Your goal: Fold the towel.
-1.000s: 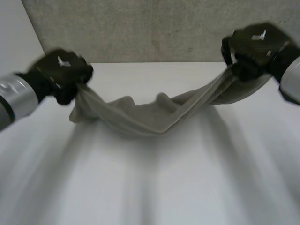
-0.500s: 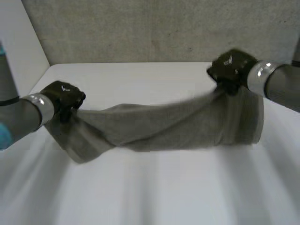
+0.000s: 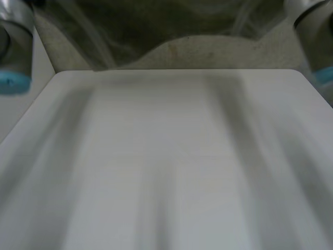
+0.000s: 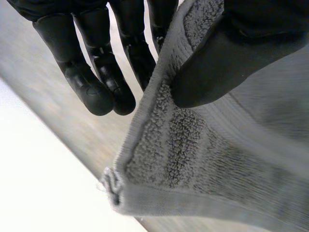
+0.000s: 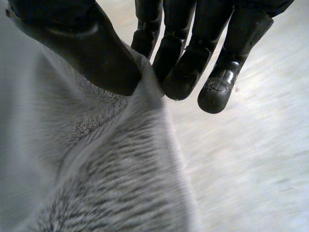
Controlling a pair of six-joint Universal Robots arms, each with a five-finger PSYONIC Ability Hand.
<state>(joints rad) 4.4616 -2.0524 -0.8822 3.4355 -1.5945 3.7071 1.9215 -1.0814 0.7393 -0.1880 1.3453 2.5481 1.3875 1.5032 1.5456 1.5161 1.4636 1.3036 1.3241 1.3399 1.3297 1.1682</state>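
The left hand [image 4: 227, 58] is clamped on the towel [image 4: 203, 159]. Its thumb presses the terry cloth against the fingers [image 4: 99, 82] behind it, close to a hemmed corner that droops just past the fingertips. Two of those fingers stand free beside the towel's edge, and the cloth covers the others.

The right hand [image 5: 87, 48] pinches the towel [image 5: 96, 169] the same way, with the thumb on one face and the fingers [image 5: 186, 67] behind the bunched edge. Some fingers point clear of the cloth toward the pale surface beyond. From this hand the towel falls away in a thick, soft fold that covers most of what lies under the palm.

Further out, the head view has the left arm [image 3: 15, 47] and the right arm [image 3: 312, 36] at the upper corners, each with a light-blue cap. A dark, smeared band spans the space between them, and it is probably the towel [image 3: 156, 26] held high off the table and stretched from arm to arm. It hangs in front of the grey wall [image 3: 208, 54] and hides much of it. The white table [image 3: 171, 156] lies below, well apart from the cloth. The wrist views give the towel's weave, hem and grip points, while the head view gives its span and height.
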